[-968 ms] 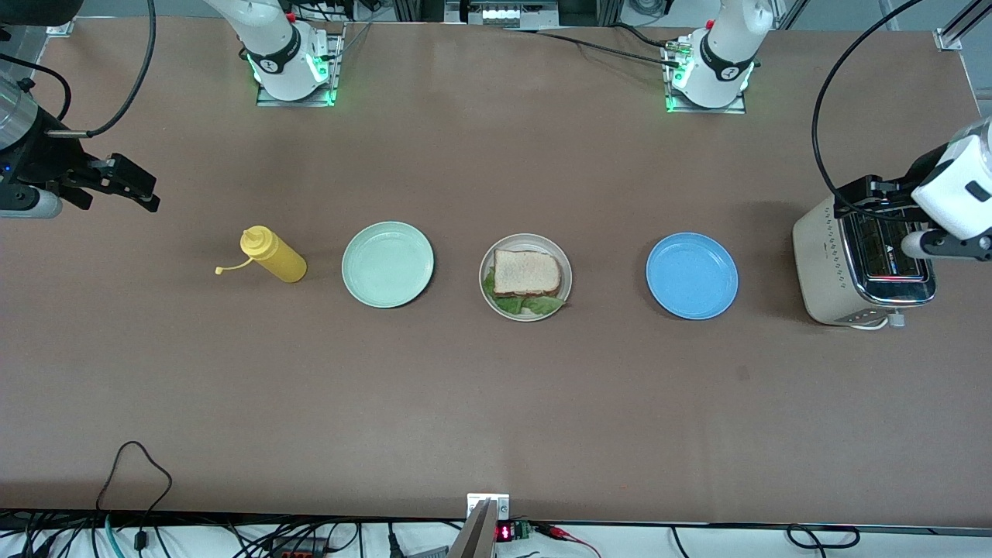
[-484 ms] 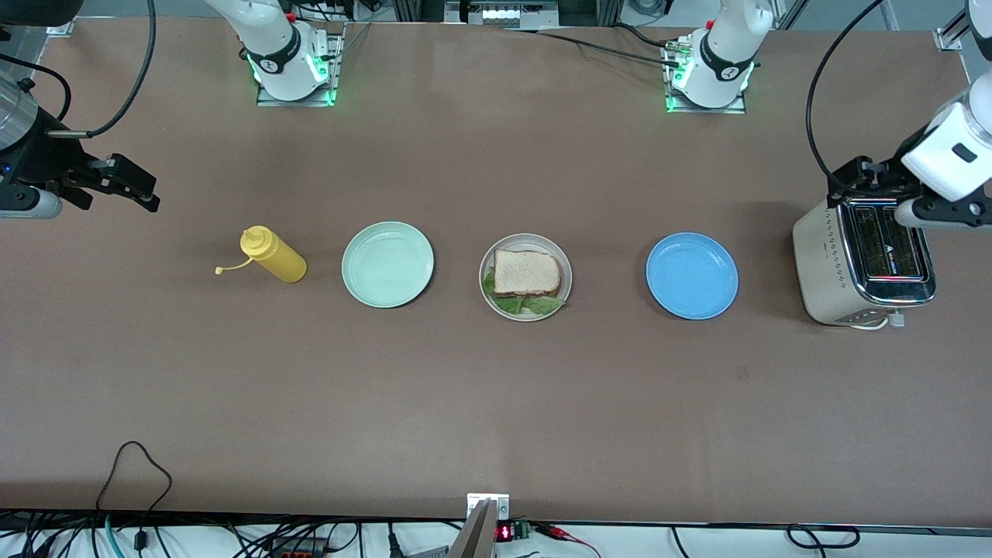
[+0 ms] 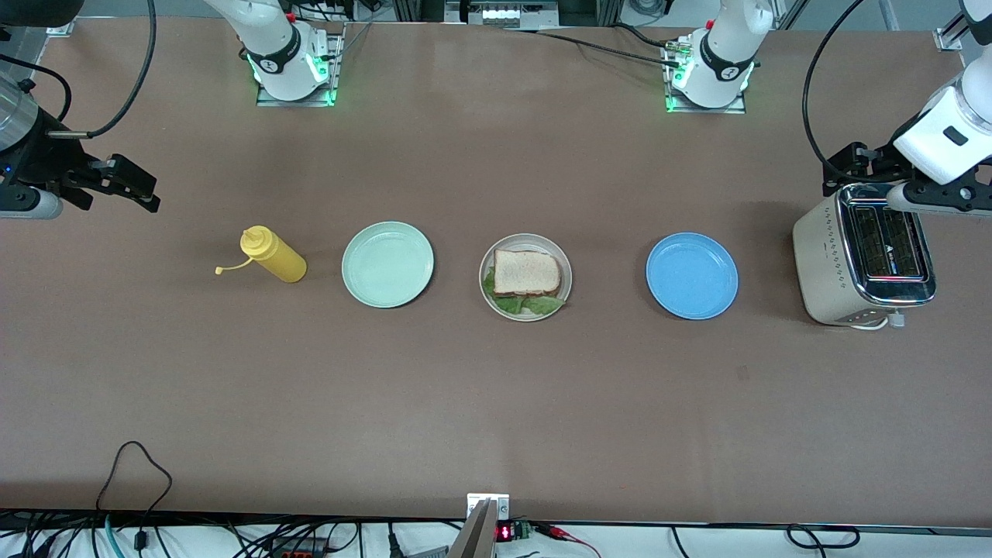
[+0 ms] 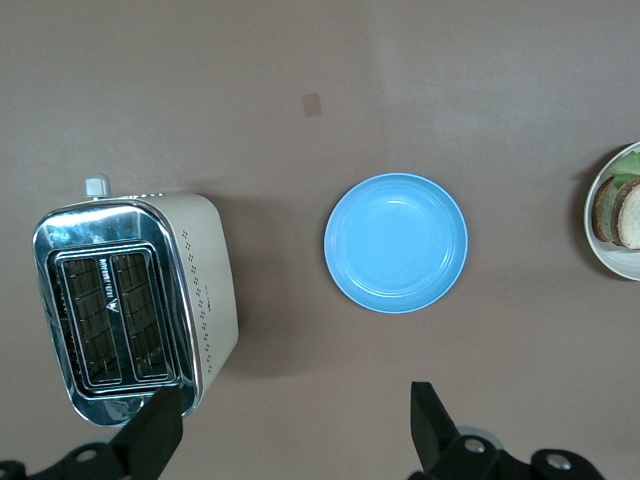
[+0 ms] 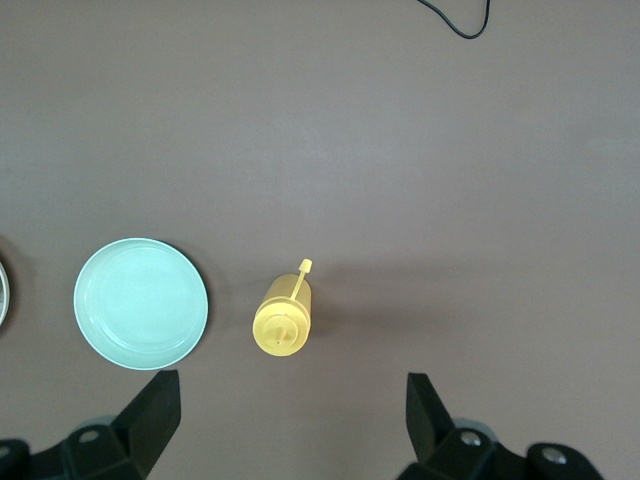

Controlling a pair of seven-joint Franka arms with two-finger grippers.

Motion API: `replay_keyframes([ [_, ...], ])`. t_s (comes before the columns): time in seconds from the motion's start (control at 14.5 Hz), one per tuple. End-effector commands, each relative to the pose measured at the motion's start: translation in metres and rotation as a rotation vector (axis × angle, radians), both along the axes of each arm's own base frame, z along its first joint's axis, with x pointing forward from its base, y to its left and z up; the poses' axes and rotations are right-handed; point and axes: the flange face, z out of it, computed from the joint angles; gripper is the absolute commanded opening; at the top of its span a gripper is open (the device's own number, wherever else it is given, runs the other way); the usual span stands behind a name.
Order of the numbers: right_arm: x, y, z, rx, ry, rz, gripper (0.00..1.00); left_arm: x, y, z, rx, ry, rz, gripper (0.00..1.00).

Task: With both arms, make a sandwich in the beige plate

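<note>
The sandwich [image 3: 527, 272] lies on the beige plate [image 3: 529, 239] in the middle of the table: a slice of bread on top, with green lettuce [image 3: 535, 305] sticking out on the side nearer the front camera. The left wrist view catches the sandwich [image 4: 620, 212] and the beige plate [image 4: 592, 225] at its border. My left gripper [image 3: 849, 165] [image 4: 295, 400] hangs open and empty over the table just beside the toaster. My right gripper [image 3: 139, 191] [image 5: 290, 385] waits open and empty above the table at the right arm's end, near the mustard bottle.
A silver and cream toaster [image 3: 864, 263] [image 4: 130, 300] stands at the left arm's end. Between it and the beige plate lies a blue plate [image 3: 691, 276] [image 4: 396, 242]. A mint green plate [image 3: 387, 264] [image 5: 140, 302] and a yellow squeeze bottle [image 3: 273, 256] [image 5: 283, 322] are toward the right arm's end.
My left gripper has drawn back from over the toaster's slots toward the robots' side of the table. The right arm and everything on the table have stayed put.
</note>
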Motion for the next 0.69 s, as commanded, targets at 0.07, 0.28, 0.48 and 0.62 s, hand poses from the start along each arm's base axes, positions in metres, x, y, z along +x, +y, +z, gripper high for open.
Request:
replay_keyframes([
  [0.07, 0.0009, -0.0013, 0.0044, -0.011, 0.002, -0.016, 1.0, -0.0021, 0.0019, 0.0013, -0.002, -0.015, -0.005, 1.0],
  [0.28, 0.0009, -0.0013, 0.0044, -0.011, 0.002, -0.016, 1.0, -0.0011, 0.0032, 0.0041, -0.005, -0.02, -0.006, 1.0],
  [0.48, 0.0013, -0.0013, 0.0036, -0.011, 0.003, -0.017, 1.0, -0.0016, 0.0026, 0.005, -0.011, -0.017, -0.013, 1.0],
  [0.62, 0.0017, -0.0013, 0.0027, -0.011, 0.005, -0.017, 1.0, -0.0016, 0.0027, 0.0039, -0.011, -0.012, -0.016, 1.0],
])
